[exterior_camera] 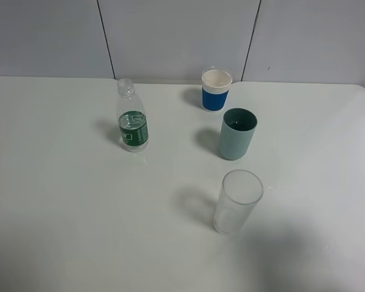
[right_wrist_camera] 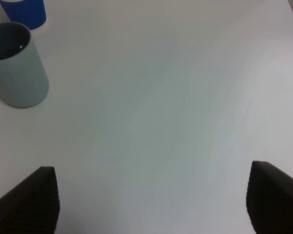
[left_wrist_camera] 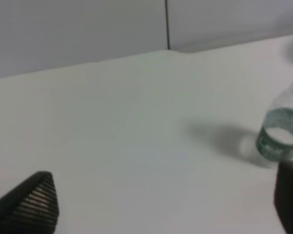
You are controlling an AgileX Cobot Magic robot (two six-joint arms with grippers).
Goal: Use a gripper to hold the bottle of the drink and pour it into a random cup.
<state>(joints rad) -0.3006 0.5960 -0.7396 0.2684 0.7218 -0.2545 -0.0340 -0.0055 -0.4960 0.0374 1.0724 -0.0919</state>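
The bottle of the drink (exterior_camera: 132,117) stands upright on the white table (exterior_camera: 61,201), left of centre, clear plastic with a dark green label and no cap. The grey-teal cup (exterior_camera: 237,133) stands to its right. Neither arm shows in the high view. In the left wrist view my left gripper (left_wrist_camera: 166,204) is open over bare table, and the bottle (left_wrist_camera: 281,131) stands well off beyond one fingertip (left_wrist_camera: 290,192). My right gripper (right_wrist_camera: 151,200) is open too, with nothing between its fingers; the cup (right_wrist_camera: 18,66) stands far from it.
A white cup with a blue band (exterior_camera: 216,90) stands behind the teal cup, also at the edge of the right wrist view (right_wrist_camera: 25,12). A clear glass (exterior_camera: 237,201) stands nearer the front. Grey wall panels (exterior_camera: 176,36) close off the table's far edge.
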